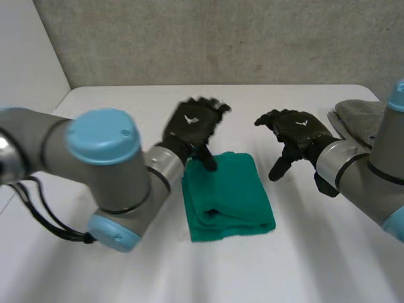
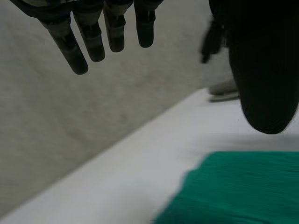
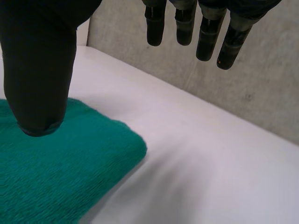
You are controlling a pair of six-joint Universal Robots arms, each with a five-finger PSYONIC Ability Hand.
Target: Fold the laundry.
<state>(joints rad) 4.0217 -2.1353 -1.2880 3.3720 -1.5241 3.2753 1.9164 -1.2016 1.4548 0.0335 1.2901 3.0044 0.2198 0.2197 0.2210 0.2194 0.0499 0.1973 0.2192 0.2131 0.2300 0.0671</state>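
Found green towel [image 1: 230, 196] folded into compact stack, frame centre, on white desk [image 1: 303, 265]. Saw left hand [image 1: 192, 129] over its upper-left corner, fingers [image 2: 93, 42] spread, holding nothing. Same for right hand [image 1: 293, 136], just right of towel: fingers [image 3: 205, 32] loose, empty. Judged fold done, hence both hands off. Noted grey cloth [image 1: 360, 117] at right edge, likely next. Spotted no obstruction between.

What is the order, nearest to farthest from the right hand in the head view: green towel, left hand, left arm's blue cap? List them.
1. Green towel, just beside the right hand, by its thumb.
2. Left hand, over the towel's opposite side.
3. Left arm's blue cap, farthest, beyond that hand.
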